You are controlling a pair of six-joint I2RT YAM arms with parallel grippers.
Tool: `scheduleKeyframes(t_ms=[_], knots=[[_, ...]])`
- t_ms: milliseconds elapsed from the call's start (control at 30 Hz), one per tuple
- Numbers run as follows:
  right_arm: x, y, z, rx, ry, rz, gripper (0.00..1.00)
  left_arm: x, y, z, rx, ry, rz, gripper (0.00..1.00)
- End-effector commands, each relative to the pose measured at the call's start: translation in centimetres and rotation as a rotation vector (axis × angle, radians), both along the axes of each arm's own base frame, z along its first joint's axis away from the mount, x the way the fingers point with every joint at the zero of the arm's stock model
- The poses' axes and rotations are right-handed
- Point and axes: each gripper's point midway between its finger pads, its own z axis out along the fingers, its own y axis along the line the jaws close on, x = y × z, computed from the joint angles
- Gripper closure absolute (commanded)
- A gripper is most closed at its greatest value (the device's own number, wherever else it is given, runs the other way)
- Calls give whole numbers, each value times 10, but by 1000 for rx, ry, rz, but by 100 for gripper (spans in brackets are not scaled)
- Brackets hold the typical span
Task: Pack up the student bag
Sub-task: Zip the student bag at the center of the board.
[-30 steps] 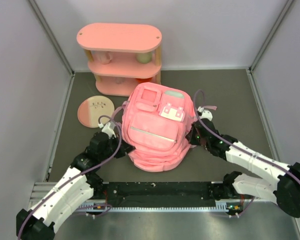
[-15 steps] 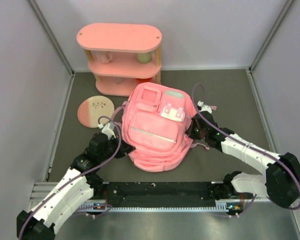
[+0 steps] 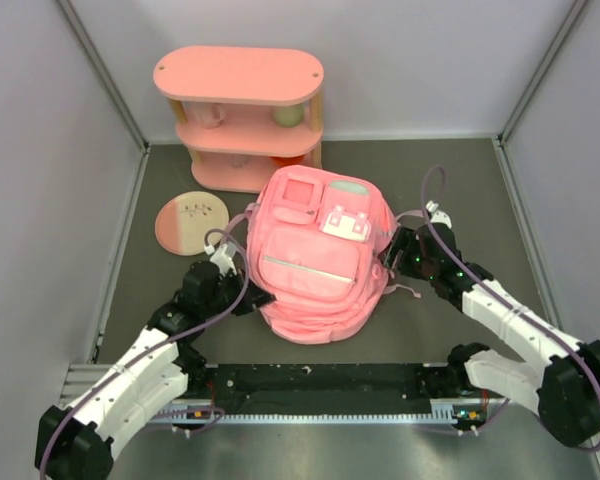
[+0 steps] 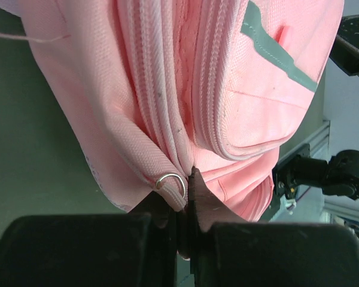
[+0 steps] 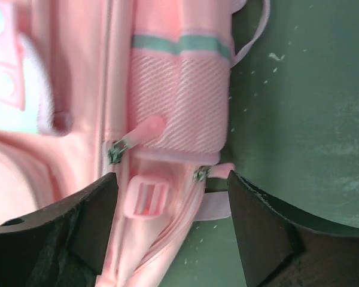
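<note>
The student bag [image 3: 315, 262], a soft pink backpack with grey zip strips and a white buckle flap, stands in the middle of the table with its front facing up. At its lower left side my left gripper [image 3: 238, 264] is shut on a pink fabric tab with a metal ring [image 4: 172, 182], the jaws [image 4: 185, 200] pressed together where the zip seams end. My right gripper [image 3: 392, 258] is open at the bag's right side. Between its fingertips [image 5: 172, 179] lie a pink strap buckle [image 5: 146, 198] and a zip pull [image 5: 198, 174], neither gripped. A mesh side pocket [image 5: 179, 101] shows above.
A pink three-tier shelf [image 3: 242, 115] stands at the back and holds a pink cup [image 3: 208, 113] and a pale green thing [image 3: 288, 115]. A round pink disc [image 3: 191, 222] lies left of the bag. Walls enclose three sides. A black rail [image 3: 320, 385] runs along the near edge.
My right gripper has opened and drawn back a little to the right from the bag's side. The left gripper keeps its hold on the tab and has barely moved.
</note>
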Motion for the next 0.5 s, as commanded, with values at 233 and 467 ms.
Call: scheduleKeyframes(t_ms=[233,467], knots=[[-32,-3,26,157,-68,-29,24,-34,-64,45,-155,-54,-386,91],[-41,-11,36,150,-68,-50,21,-36,-49,33,123,-62,-336,21]])
